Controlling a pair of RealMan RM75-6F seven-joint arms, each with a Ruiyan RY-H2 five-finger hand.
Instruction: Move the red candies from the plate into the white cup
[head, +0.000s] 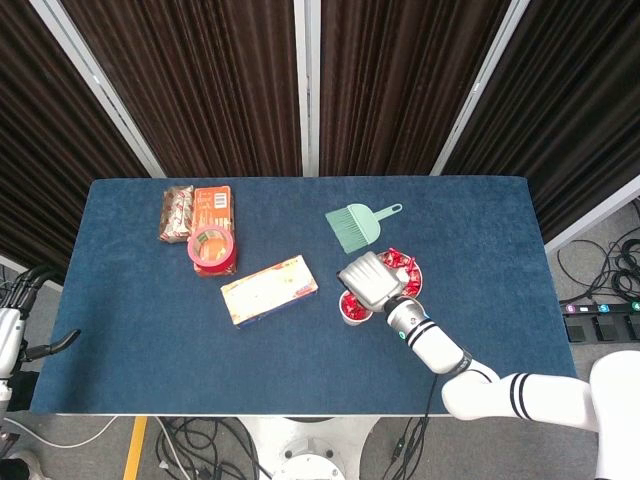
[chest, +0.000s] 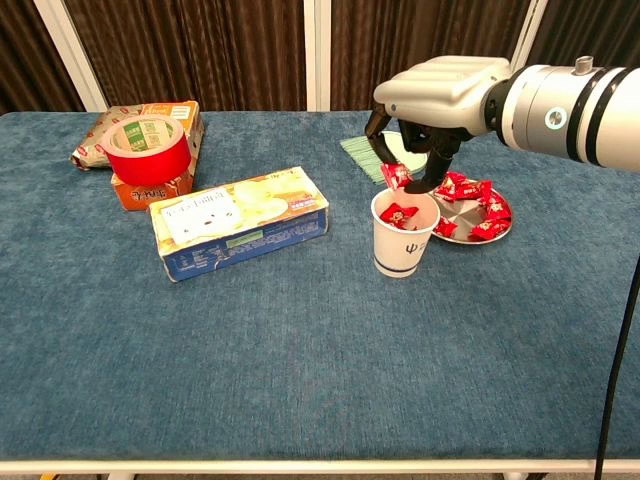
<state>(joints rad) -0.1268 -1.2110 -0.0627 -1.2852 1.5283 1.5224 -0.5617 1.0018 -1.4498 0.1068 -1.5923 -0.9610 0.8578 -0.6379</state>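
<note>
I have the right hand (chest: 418, 135) pinching one red candy (chest: 394, 175) just above the white cup (chest: 403, 236), slightly toward its far-left rim. The cup's mouth lies directly below, so release needs only a small shift. Remaining candies sit on the plate (chest: 478, 217) beside the cup. My left hand is at the far left edge of the head view.

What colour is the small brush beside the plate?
Mint green brush; clearest in the head view.

The right hand (chest: 430, 95) has a smooth silver-grey back shell and black fingers (chest: 437, 165). Its white forearm (chest: 580, 100) carries black ring bands and a small teal round mark; a thin black cable (chest: 620, 350) hangs below it.
</note>
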